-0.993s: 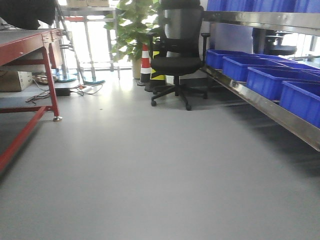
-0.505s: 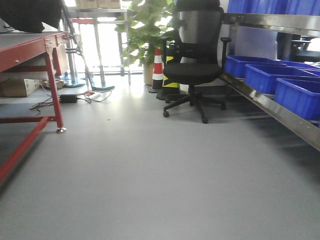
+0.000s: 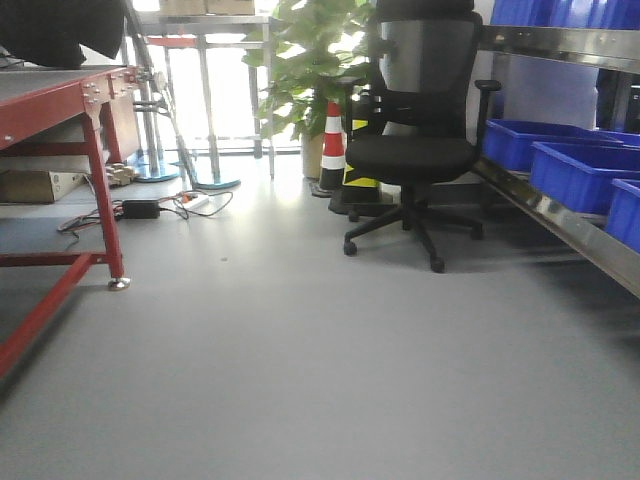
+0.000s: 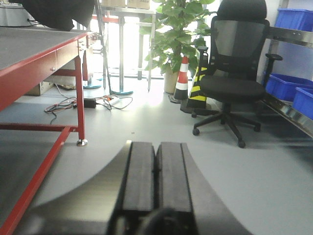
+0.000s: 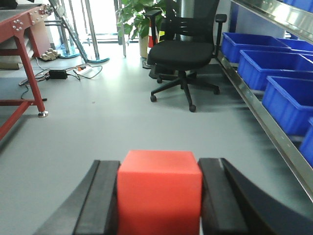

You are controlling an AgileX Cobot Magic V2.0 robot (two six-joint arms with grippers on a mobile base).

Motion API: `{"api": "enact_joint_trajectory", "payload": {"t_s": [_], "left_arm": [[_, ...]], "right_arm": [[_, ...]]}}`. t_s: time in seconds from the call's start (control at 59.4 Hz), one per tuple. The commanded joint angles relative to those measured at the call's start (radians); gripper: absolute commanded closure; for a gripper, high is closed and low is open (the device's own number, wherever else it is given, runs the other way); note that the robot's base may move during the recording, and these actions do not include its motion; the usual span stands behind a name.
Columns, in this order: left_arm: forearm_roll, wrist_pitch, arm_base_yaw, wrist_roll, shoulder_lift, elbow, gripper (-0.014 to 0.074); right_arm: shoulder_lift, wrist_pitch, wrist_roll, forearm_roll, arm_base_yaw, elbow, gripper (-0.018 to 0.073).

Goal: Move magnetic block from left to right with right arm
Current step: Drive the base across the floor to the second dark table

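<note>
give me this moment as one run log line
right gripper: shut on red cube | left gripper: shut, empty | stage: cube in grasp, not yet placed | front view: office chair, grey floor

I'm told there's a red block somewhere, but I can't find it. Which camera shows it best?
The right wrist view: the red block sits large in the foreground, clamped in the right gripper. The front-facing and left wrist views show no block at all.

The magnetic block (image 5: pixel 159 193) sits between the fingers (image 5: pixel 100 200) of the right gripper (image 5: pixel 159 166); ahead, a chair (image 3: pixel 410 150) stands between table (image 3: pixel 60 90) and bins (image 3: pixel 580 165).
</note>
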Motion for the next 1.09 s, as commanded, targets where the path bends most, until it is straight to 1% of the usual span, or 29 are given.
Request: {"api": "enact_joint_trajectory", "payload": {"t_s": [0.0, 1.077], "left_arm": [[0.000, -0.090, -0.002, -0.004, -0.014, 0.010, 0.0713], [0.000, -0.090, -0.001, -0.004, -0.014, 0.010, 0.0713]], "right_arm": [[0.018, -0.086, -0.005, -0.008, -0.003, -0.027, 0.0403], [0.018, -0.088, -0.005, -0.008, -0.003, -0.027, 0.0403]]}}
